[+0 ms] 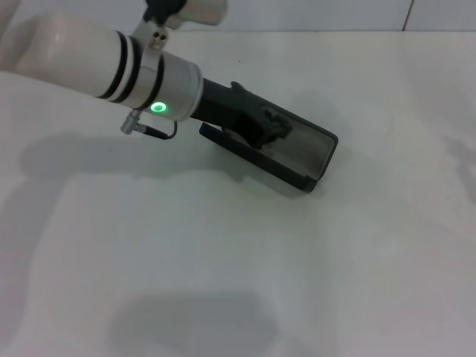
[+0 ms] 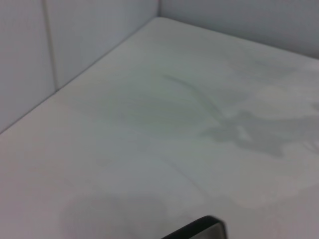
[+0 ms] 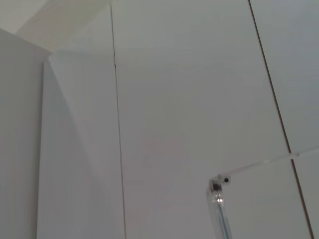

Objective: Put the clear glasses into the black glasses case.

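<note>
One black glasses case (image 1: 312,152) is seen lying open on one white table (image 1: 223,260). One pair of clear glasses (image 3: 222,199) is counted, with only its hinge and parts of its arms seen in the right wrist view. One robot arm (image 1: 111,56) is seen, with one green light (image 1: 158,108) lit on it.
</note>
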Controlling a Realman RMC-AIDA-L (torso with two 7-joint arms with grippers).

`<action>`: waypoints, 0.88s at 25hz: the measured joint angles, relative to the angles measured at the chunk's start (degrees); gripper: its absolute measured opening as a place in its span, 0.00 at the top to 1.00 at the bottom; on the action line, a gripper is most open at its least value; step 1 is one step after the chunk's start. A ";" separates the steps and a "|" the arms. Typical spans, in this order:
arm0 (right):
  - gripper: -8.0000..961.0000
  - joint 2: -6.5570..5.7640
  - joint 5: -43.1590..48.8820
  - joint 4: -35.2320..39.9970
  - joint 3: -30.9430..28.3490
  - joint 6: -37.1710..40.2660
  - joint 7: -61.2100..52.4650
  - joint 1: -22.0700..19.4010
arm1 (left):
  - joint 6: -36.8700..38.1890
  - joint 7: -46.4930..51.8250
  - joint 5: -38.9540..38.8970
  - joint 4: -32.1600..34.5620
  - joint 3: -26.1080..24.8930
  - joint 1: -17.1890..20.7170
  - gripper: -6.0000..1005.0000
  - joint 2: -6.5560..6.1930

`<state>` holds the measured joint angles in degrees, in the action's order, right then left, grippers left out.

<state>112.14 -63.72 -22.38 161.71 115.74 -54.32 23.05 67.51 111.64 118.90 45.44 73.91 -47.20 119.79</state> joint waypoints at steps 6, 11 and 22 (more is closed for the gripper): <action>0.87 0.12 0.73 0.24 0.00 -0.87 1.22 -0.09 | -1.77 1.80 0.60 -5.34 -1.63 -1.98 0.93 -0.05; 0.87 0.13 0.96 0.84 0.00 -0.96 1.86 -0.11 | -2.15 3.11 1.94 -8.02 -1.40 -2.59 0.92 -0.16; 0.87 -0.41 1.50 2.27 0.00 -1.36 2.82 -0.04 | -1.30 5.38 3.54 -10.09 -1.31 -1.79 0.92 -0.18</action>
<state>111.74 -62.22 -20.11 161.72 114.38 -51.51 23.02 66.21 117.02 122.44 35.35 72.60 -48.99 119.61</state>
